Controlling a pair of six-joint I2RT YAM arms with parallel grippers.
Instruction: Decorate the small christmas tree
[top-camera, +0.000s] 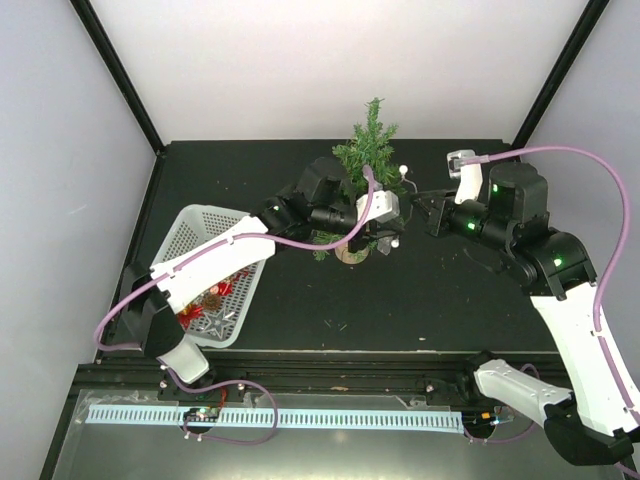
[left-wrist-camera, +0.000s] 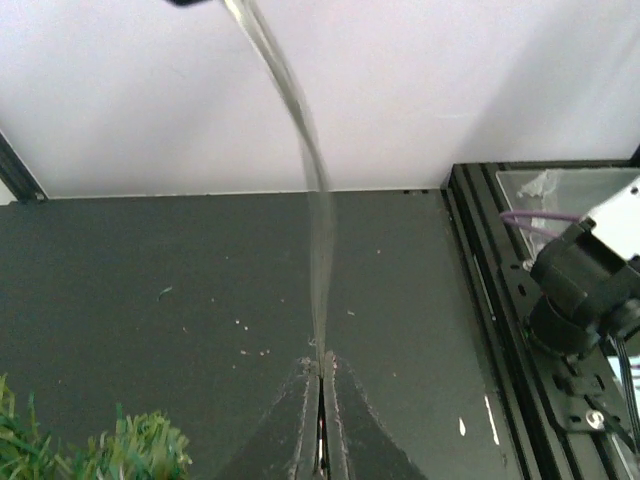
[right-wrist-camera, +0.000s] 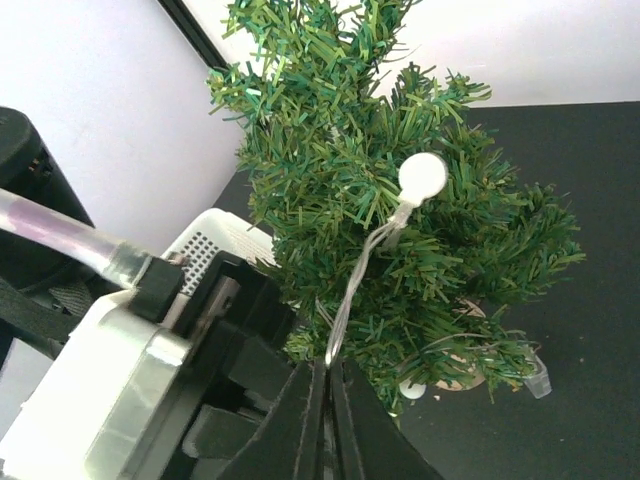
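The small christmas tree (top-camera: 368, 150) stands on its wood-slice base (top-camera: 352, 252) at the back middle of the black table. A clear light string with white round bulbs (right-wrist-camera: 423, 175) hangs on its branches (right-wrist-camera: 400, 250). My left gripper (top-camera: 398, 218) is at the tree's right side, shut on a strand of the string (left-wrist-camera: 310, 170) that runs up out of the left wrist view. My right gripper (top-camera: 416, 201) is just right of it, shut on another part of the wire (right-wrist-camera: 355, 285) below the bulb. The two grippers are very close together.
A white perforated basket (top-camera: 205, 235) sits left of the tree and holds red ornaments (top-camera: 215, 295) and a star-shaped one. The left gripper's housing (right-wrist-camera: 130, 390) fills the lower left of the right wrist view. The table's front rail (left-wrist-camera: 500, 300) is at the right of the left wrist view.
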